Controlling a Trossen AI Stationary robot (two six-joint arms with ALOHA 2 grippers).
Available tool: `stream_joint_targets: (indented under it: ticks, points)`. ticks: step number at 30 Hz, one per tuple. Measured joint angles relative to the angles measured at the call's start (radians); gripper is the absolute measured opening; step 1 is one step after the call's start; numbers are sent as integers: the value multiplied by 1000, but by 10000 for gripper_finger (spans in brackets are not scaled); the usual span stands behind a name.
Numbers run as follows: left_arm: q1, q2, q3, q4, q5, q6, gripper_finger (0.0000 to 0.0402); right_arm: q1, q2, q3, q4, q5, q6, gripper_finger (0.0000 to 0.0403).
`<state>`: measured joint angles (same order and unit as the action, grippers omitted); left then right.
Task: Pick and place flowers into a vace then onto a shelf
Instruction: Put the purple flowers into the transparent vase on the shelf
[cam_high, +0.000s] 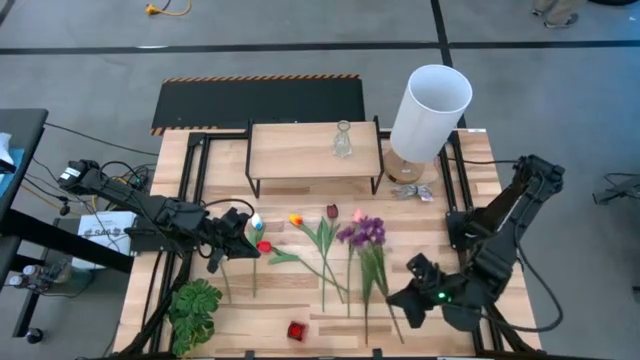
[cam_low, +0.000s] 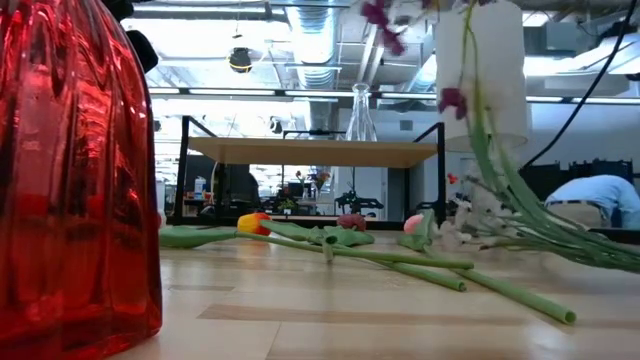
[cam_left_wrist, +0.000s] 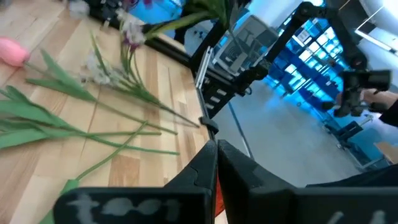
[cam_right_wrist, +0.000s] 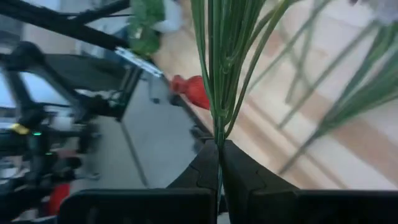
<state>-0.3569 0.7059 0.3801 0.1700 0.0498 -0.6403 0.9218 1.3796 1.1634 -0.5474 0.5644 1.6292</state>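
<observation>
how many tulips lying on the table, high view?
5: white and red by the left gripper, orange, maroon and pink mid-table. More may be hidden.

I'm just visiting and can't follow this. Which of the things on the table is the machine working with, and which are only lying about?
Part of the job:
- flowers lying on the table
- purple bunch, stems pinched in the right end effector
- small red glass vase
- clear glass vase
- shelf under it

Just lying about:
- leafy green plant
- white lamp
- black panel

Robotics lab, exposed ceiling ducts (cam_low: 310, 40), concrete floor (cam_high: 300, 30), test rigs behind wooden table (cam_high: 280, 290)
</observation>
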Motion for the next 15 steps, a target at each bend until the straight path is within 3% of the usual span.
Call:
stream_joint_targets:
  ticks: [4,6,12,15]
  points:
    - [0,0,0,42,1,0,0,3,0,-71,6,-214,141,0]
    - [0,0,0,52,2,-1,0,7,8,-109,63,-268,156,0]
    - [0,0,0,75,2,-9,0,1,8,-184,368,-298,88,0]
    - [0,0,0,75,2,-11,0,-3,7,-188,473,-257,-4,0]
